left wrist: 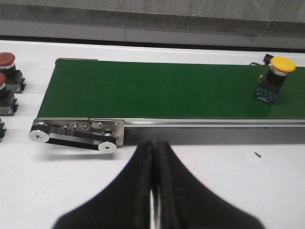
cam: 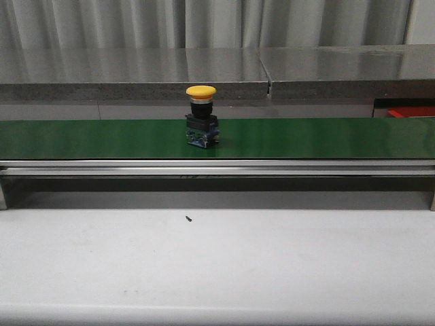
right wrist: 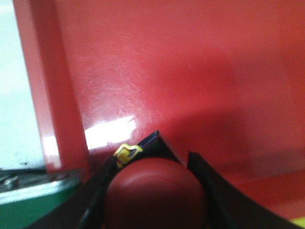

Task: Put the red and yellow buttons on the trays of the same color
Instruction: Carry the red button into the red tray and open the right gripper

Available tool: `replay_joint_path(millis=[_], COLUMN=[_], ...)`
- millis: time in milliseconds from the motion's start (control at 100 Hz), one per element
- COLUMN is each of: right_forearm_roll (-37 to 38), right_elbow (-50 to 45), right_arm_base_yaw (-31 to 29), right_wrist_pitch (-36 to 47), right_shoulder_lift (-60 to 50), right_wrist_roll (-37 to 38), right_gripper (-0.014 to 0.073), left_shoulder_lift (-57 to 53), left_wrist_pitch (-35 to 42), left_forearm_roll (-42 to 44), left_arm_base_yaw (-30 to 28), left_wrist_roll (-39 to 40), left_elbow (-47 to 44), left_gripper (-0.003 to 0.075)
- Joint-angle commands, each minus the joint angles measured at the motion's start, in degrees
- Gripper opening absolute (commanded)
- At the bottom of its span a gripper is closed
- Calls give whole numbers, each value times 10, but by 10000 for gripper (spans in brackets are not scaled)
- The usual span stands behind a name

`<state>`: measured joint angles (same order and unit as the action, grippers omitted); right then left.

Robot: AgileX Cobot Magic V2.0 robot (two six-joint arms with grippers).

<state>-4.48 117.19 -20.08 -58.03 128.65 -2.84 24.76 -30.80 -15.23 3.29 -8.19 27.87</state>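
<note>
- Right gripper (right wrist: 152, 191): jaws clamped on red button (right wrist: 155, 191), over red tray (right wrist: 190, 71); release comes next.
- Left gripper (left wrist: 153, 191): jaws together, idle.
- Yellow button (cam: 201, 115) waits on belt (cam: 326, 138).

**Left gripper pressed together, right gripper clamped on a red button**

Neither arm appears in the front view; only the wrist cameras show the grippers. The left gripper (left wrist: 152, 191) has its two black fingers (left wrist: 143, 186) pressed flat against each other, with nothing between them, and it hangs above the white tabletop without touching it. The right gripper (right wrist: 155, 191) has its black fingers (right wrist: 205, 181) set on either side of a red button (right wrist: 155, 195), gripping its domed cap close over a red tray (right wrist: 190, 71).
</note>
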Motion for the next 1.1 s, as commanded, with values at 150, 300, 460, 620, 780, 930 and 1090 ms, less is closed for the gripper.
replay_joint_path(millis=[150, 300, 460, 620, 780, 930, 1090], right_forearm_roll=[-1, -1, -1, 0, 2, 2, 2], right_elbow=[25, 25, 25, 33, 66, 91, 90], right_arm_base_yaw=[-3, -3, -3, -3, -3, -3, -3], right_wrist_pitch=[25, 26, 26, 19, -1, -26, -26], right_shoulder_lift=[5, 18, 17, 14, 13, 0, -43], right_wrist_roll=[-8, -8, -8, -8, -8, -8, -8], right_gripper=[116, 122, 272, 541, 596, 596, 594], left_shoulder_lift=[3, 3, 3, 3, 3, 3, 3], left_wrist_pitch=[43, 43, 43, 43, 43, 43, 43], left_forearm_roll=[-11, -11, -11, -11, -11, -11, -11], left_arm_base_yaw=[4, 4, 4, 4, 4, 4, 4], left_wrist_roll=[3, 3, 3, 3, 3, 3, 3], left_elbow=[15, 15, 15, 15, 15, 15, 15], left_gripper=[-19, -19, -19, -19, -19, -19, -19])
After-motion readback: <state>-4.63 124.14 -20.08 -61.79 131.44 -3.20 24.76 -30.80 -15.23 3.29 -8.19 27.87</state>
